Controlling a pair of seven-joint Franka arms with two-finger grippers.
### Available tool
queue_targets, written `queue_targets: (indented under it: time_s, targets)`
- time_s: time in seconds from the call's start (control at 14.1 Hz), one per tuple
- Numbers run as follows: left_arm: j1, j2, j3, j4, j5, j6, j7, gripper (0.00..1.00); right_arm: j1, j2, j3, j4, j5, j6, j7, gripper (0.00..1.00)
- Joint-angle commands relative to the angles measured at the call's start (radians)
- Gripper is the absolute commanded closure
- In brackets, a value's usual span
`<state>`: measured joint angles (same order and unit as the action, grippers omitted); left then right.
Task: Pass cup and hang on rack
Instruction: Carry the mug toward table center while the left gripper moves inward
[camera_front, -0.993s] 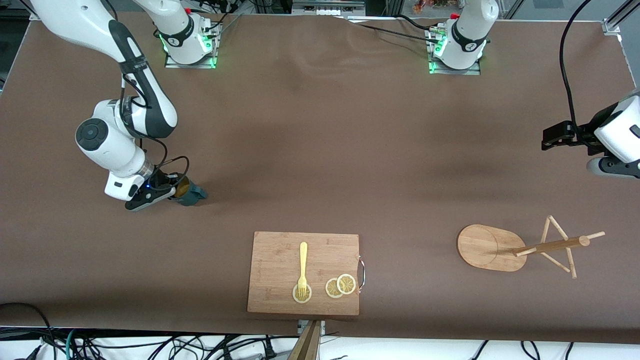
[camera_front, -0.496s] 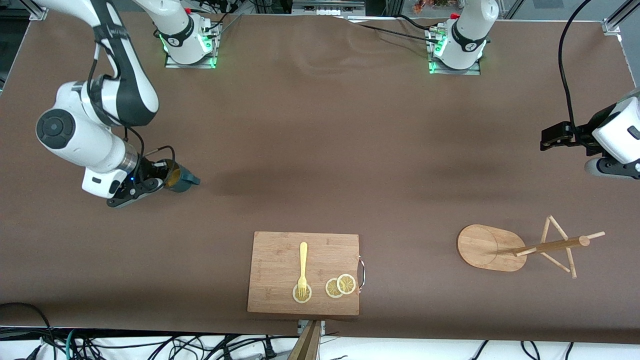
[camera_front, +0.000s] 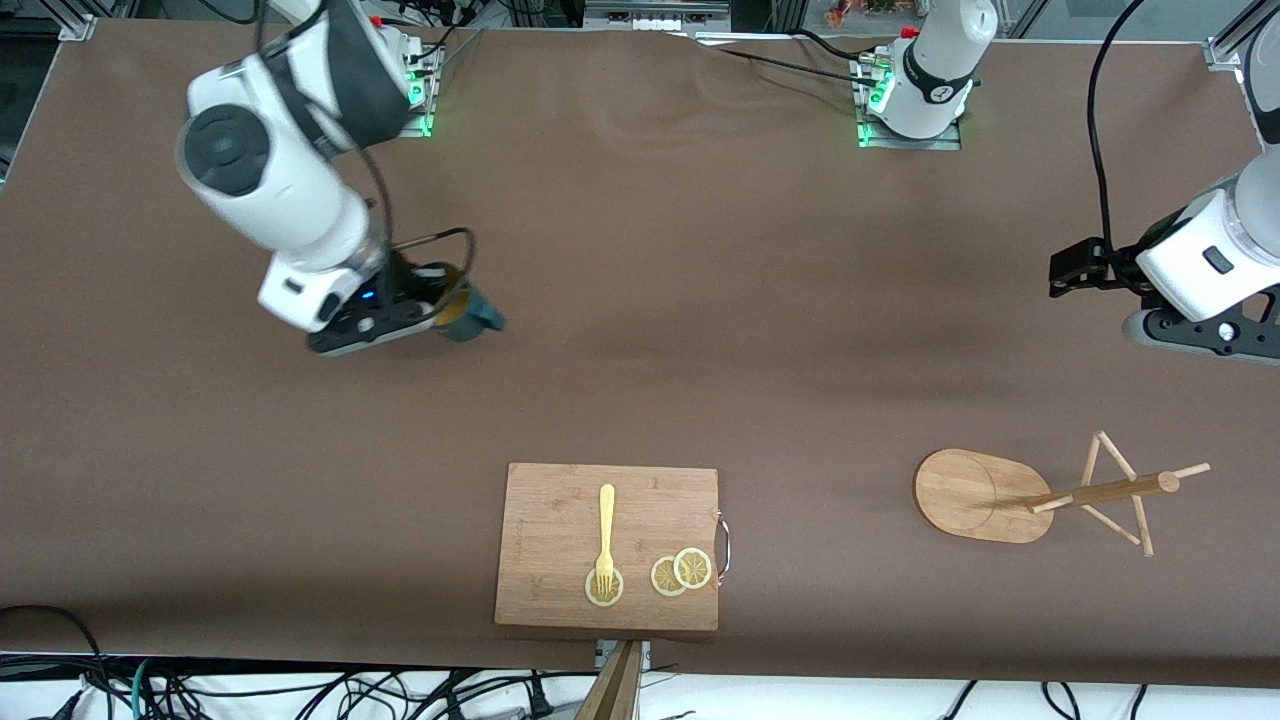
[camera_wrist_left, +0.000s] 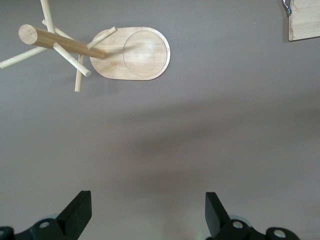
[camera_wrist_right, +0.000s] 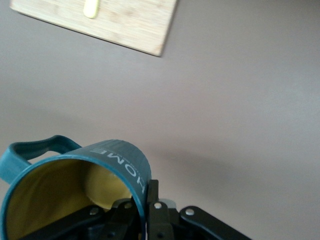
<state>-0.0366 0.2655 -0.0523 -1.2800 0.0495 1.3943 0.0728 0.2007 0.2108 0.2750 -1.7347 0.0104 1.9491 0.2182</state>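
My right gripper (camera_front: 440, 312) is shut on the rim of the teal-blue cup (camera_front: 470, 318) and holds it in the air over the bare table, toward the right arm's end. In the right wrist view the cup (camera_wrist_right: 75, 190) shows its yellow inside and loop handle, with one finger inside the wall and one outside. The bamboo rack (camera_front: 1040, 495) stands toward the left arm's end, near the front camera; it also shows in the left wrist view (camera_wrist_left: 100, 50). My left gripper (camera_front: 1075, 268) is open and empty, in the air over the bare table.
A wooden cutting board (camera_front: 545, 500) with a yellow fork (camera_front: 605, 535) and lemon slices (camera_front: 680, 572) lies at the table's front edge, mid-table. The arm bases stand along the far edge. Cables lie below the front edge.
My right gripper has lifted the cup off the table and carried it up and toward the table's middle. My left arm has shifted slightly toward the middle.
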Motion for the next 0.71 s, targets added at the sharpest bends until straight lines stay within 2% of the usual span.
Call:
queue_targets:
  time_s: [0.0,0.35,0.64]
  targets:
    - [0.009,-0.012,0.011,-0.009,-0.019,-0.004,0.008,0.00,0.118,0.060,-0.005,0.041,-0.006,0.013,0.182,1.00]
    - [0.014,-0.020,0.016,-0.022,-0.019,-0.006,0.010,0.00,0.327,0.235,-0.007,0.086,-0.154,0.209,0.421,1.00]
    - [0.008,-0.022,0.011,-0.044,-0.020,-0.008,0.015,0.00,0.443,0.425,-0.016,0.220,-0.292,0.260,0.451,1.00]
